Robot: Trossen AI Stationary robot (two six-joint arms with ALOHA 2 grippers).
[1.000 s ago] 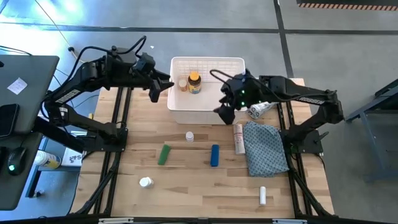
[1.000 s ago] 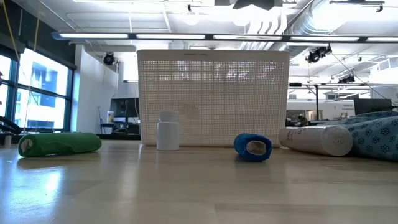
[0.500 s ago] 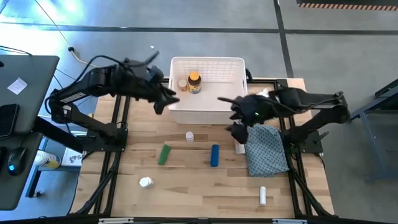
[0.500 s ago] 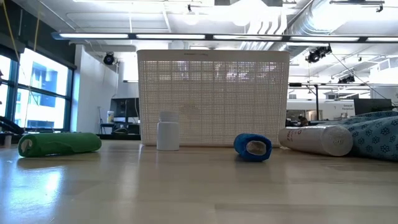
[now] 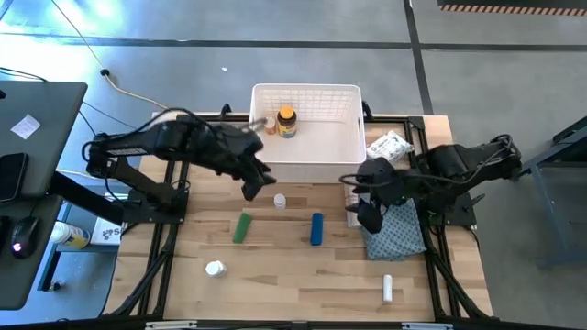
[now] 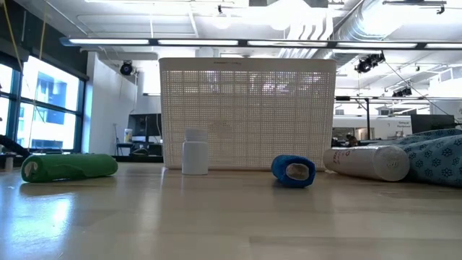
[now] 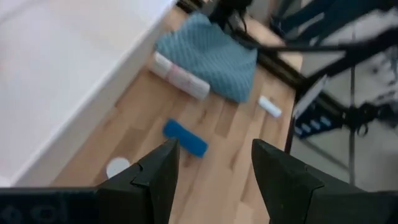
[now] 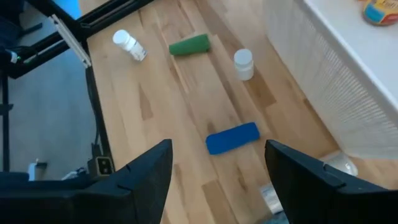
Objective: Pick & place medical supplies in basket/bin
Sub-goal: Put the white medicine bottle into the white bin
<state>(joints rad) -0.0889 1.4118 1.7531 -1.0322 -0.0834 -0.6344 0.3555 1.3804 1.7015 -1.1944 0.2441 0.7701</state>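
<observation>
- The large white rectangular plastic bin (image 5: 306, 163) with lattice sides stood at the far middle of the pale wooden table (image 5: 275, 275); an amber bottle with a yellow cap (image 5: 286, 121) lay inside it, near its far-left corner.
- The left gripper (image 5: 256, 181) hung just off the bin's near-left corner, its fingers (image 7: 163, 171) parted and holding nothing.
- A small white pill bottle (image 5: 279, 201) stood just in front of the bin's near wall — upright, beside the left gripper.
- A green oblong roll (image 5: 242, 227) and a blue oblong roll (image 5: 316, 229) lay farther out from the bin's front, well apart from each other.
- The right gripper (image 5: 365, 215) hovered off the bin's near-right corner, spread and empty, above a white tube (image 6: 364, 161) and the edge of a blue-grey patterned cloth (image 5: 396, 229).
- A crinkly white packet (image 5: 389, 146) lay just right of the bin.
- Another white pill bottle (image 5: 215, 269) and a small white tube (image 5: 387, 289) lay far in front of the bin — toward the table's near edge.
</observation>
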